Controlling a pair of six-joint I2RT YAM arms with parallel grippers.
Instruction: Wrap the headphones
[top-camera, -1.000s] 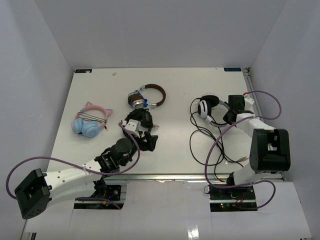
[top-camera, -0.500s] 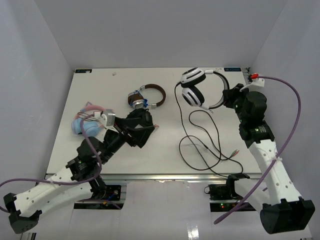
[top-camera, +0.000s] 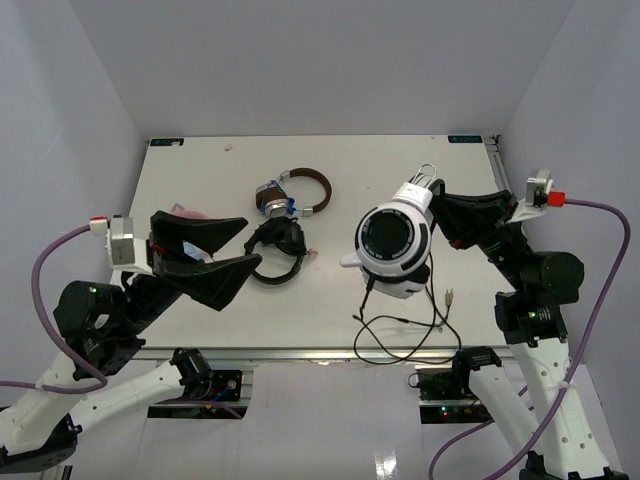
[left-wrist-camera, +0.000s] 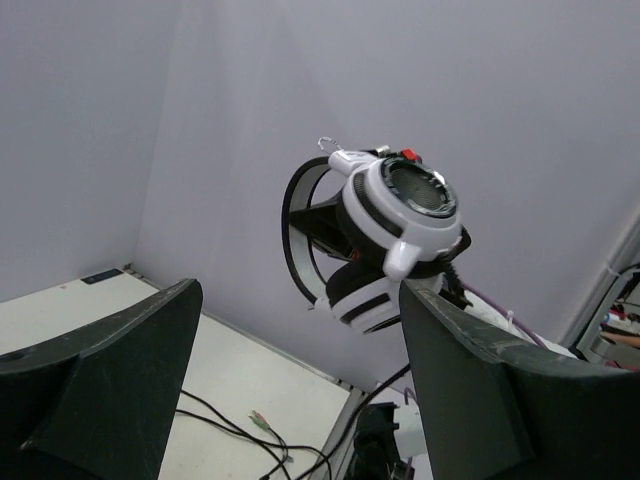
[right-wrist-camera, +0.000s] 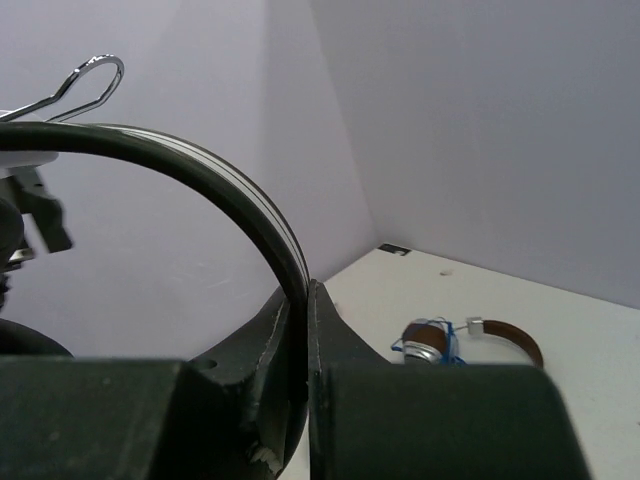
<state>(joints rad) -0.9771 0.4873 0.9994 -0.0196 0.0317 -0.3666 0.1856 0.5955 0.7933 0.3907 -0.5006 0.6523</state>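
The white headphones with black pads hang in the air above the right half of the table, ear cup facing up. My right gripper is shut on their headband, which is pinched between the fingers. The thin black cable trails down from the headphones and lies looped on the table near the front edge. My left gripper is raised, open and empty on the left, apart from the headphones. In the left wrist view it faces the headphones, with the cable below.
All-black headphones lie on the table at centre left. Brown-banded silver headphones lie behind them, also in the right wrist view. A bit of pink headphones shows behind my left gripper. Grey walls enclose the table.
My right gripper has lifted the white headphones higher and toward the table's centre, dragging the cable forward. My left gripper has risen and pulled back left, away from the black headphones.
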